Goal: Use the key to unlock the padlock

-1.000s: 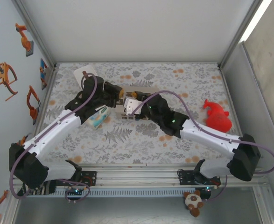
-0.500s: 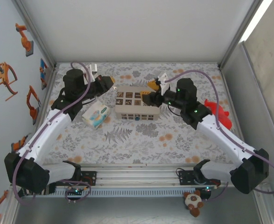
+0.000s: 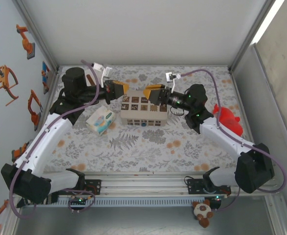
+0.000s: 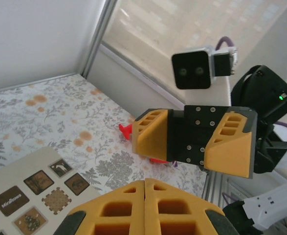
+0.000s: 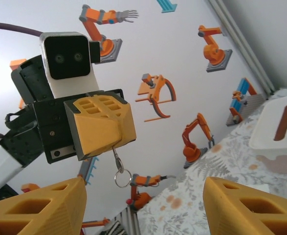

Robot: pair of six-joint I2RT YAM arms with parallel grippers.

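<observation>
My left gripper (image 3: pixel 125 88) is raised above the patterned box's back left corner, its orange fingers pressed shut. In the right wrist view the left gripper (image 5: pixel 102 128) faces the camera, and a thin metal key (image 5: pixel 116 155) with a small ring (image 5: pixel 120 177) dangles from its shut fingers. My right gripper (image 3: pixel 148 93) hovers just opposite it, jaws open and empty. From the left wrist view the right gripper (image 4: pixel 189 142) has its two fingers spread wide, beyond my own shut left gripper (image 4: pixel 145 183). The padlock is out of view.
A flat box with picture tiles (image 3: pixel 144 110) lies below both grippers. A tissue packet (image 3: pixel 100 121) sits to its left, and a red toy (image 3: pixel 229 122) at the right by the wall. A white container (image 5: pixel 277 125) stands at the back left corner. Walls close in on three sides.
Both arms rose from low over the box and turned their grippers to face each other above it. The right gripper's jaws spread wider. The left stayed shut.
</observation>
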